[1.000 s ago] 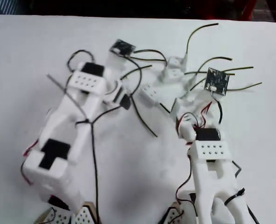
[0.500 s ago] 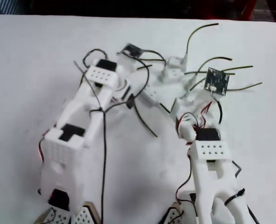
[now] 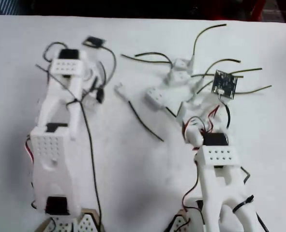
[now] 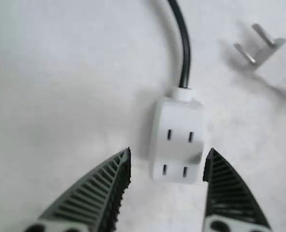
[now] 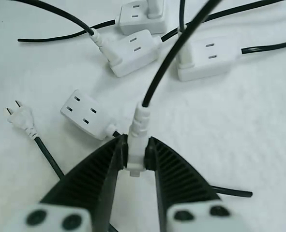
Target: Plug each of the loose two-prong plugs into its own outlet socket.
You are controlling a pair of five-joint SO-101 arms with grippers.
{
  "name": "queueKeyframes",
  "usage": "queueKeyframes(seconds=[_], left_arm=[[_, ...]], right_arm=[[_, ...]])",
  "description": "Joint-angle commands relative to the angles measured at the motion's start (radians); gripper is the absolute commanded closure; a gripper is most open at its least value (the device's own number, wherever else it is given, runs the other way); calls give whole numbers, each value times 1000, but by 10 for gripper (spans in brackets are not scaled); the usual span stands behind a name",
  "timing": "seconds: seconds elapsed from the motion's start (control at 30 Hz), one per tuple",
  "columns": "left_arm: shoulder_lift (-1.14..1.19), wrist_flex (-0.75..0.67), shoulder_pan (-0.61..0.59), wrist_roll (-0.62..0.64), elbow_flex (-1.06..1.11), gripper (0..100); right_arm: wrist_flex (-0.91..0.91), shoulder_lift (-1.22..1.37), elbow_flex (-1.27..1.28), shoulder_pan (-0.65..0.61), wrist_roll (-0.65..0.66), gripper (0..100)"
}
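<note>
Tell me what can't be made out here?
Right wrist view: the white two-prong plug's prongs, hidden between the right gripper's black fingers.
Left wrist view: where the white four-slot socket block's black cord leads, cut off by the edge.
High view: the white socket blocks' slots, too small.

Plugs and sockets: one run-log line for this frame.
left gripper: open, facing white two-outlet socket block | right gripper: shut on white two-prong plug | second white plug: lying loose
</note>
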Motion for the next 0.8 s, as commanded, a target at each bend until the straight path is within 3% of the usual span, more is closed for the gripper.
queueKeyframes(seconds=[0.0, 0.2, 0.77], left_arm=[[-18, 66, -35, -25, -124, 754], [-15, 163, -22, -64, -236, 754], [188, 66, 35, -92, -198, 772]], right_arm=[[-13, -27, -6, 10, -5, 981], [-13, -27, -6, 10, -5, 981], [-19, -27, 6, 10, -2, 981]])
